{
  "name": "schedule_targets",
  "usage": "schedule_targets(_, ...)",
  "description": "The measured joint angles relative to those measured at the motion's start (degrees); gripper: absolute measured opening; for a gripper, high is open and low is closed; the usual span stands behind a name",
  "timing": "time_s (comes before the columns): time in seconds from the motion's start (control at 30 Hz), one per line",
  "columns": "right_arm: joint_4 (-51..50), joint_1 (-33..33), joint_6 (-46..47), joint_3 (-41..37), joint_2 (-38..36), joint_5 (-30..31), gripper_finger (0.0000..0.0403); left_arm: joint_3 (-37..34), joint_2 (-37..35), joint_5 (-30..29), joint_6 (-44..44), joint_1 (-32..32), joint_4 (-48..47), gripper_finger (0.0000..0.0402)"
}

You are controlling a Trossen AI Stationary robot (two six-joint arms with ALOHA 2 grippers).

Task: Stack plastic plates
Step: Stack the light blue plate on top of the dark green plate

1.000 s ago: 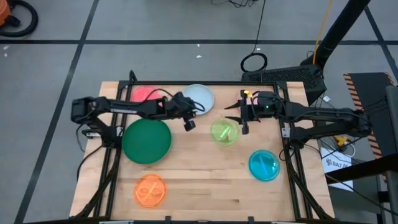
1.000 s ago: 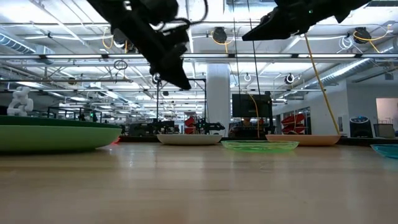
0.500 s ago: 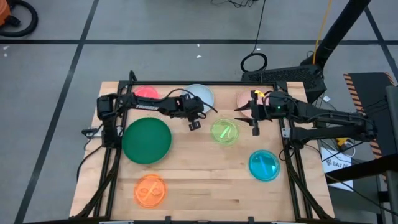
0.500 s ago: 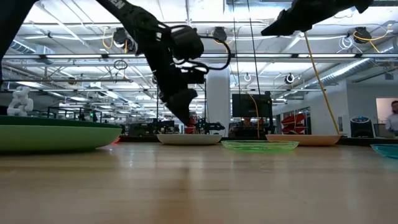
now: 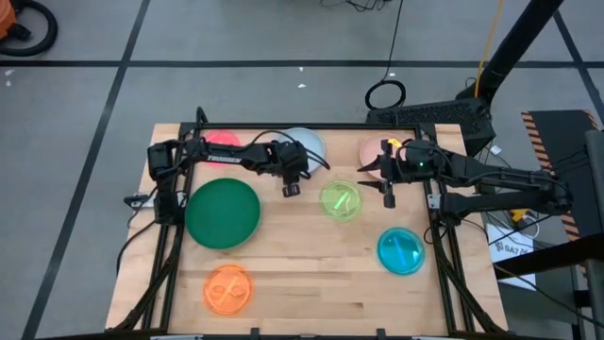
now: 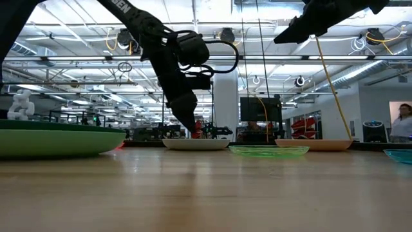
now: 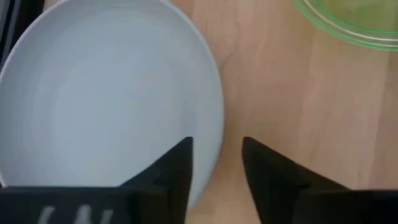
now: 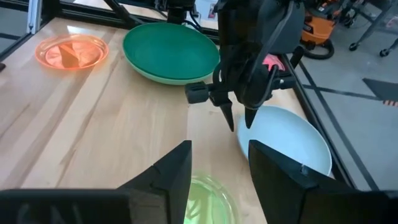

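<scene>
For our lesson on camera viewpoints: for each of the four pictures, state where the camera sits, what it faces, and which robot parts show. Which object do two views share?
High: overhead, facing down; both arms.
Low: at tabletop height, facing the room; arms overhead.
Left wrist: above the pale blue plate; left gripper straddles its rim.
Right wrist: facing the left arm across the table; right gripper open.
Shared: the pale blue plate shows in both wrist views.

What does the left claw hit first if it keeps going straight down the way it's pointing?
Most likely the near rim of the pale blue plate. The left claw, fingers apart, straddles that edge, one finger over the plate, the other over bare table. How far above the rim it is remains unclear.
</scene>
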Motion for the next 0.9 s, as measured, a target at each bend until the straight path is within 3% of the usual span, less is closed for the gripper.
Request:
schedule_targets(0.13, -0.02, 0.0, 0.45, 0.0, 0.0, 0.01, 0.015, 0.0, 0.0, 0.04, -1.25, 0.26, 1.81, 0.0198)
schedule_targets(0.23, -0.03, 0.02, 0.43, 0.0, 0.0, -0.01, 0.015, 0.09, 1.31, 0.9, -1.79, 0.46, 3.61, 0.0207)
schedule_targets(0.9, -0.7, 0.02, -1.06, -0.04, 0.01, 0.01, 0.015, 0.08, 7.23, -1.11, -2.9, 0.0, 6.22, 0.0197)
